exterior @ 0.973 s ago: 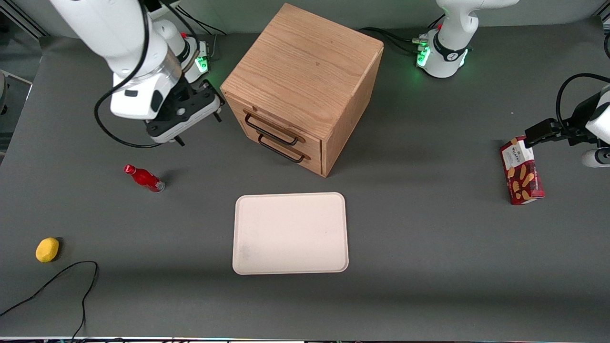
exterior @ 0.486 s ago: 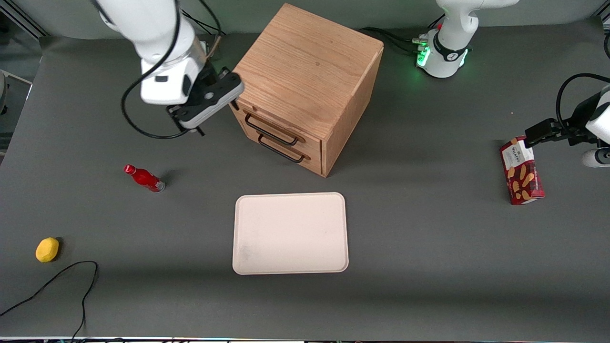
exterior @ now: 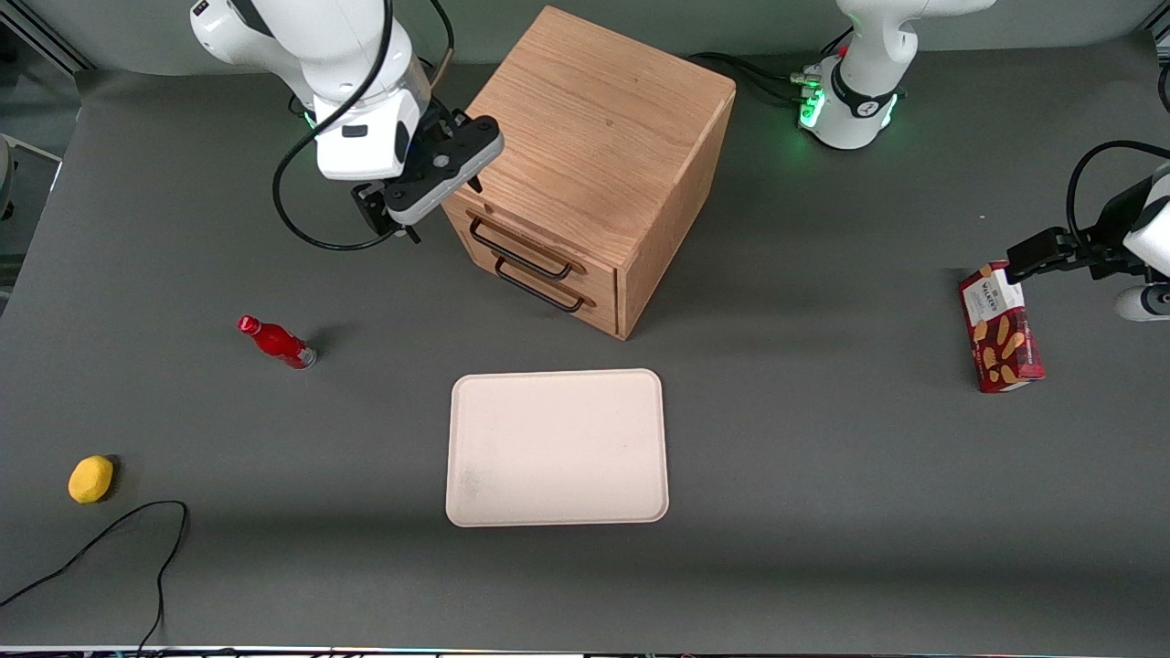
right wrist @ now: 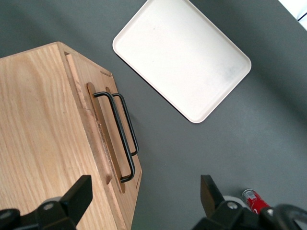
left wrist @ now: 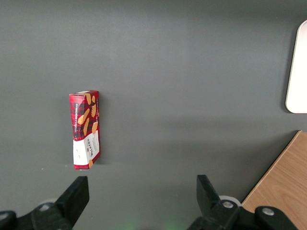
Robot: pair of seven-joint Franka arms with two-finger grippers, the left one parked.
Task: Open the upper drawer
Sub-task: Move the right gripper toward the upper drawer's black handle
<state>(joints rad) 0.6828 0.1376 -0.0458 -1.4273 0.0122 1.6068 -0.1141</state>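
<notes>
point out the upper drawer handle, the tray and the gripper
upper drawer handle (exterior: 519, 255): front view, middle of the bar
tray (exterior: 557, 447): front view, bare centre
gripper (exterior: 395, 228): front view, between the fingertips, above the cabinet's corner

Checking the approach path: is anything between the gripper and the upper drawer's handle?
Nothing. In the front view the open gripper hangs beside the cabinet, with only bare air before the upper drawer.

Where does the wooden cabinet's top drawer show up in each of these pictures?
Front view: the upper drawer is closed, just under the cabinet top, with the hand open beside the cabinet's corner.
Right wrist view: the same drawer, seen from above.
Left wrist view: not visible.
Shared landmark: the pale tray.
</notes>
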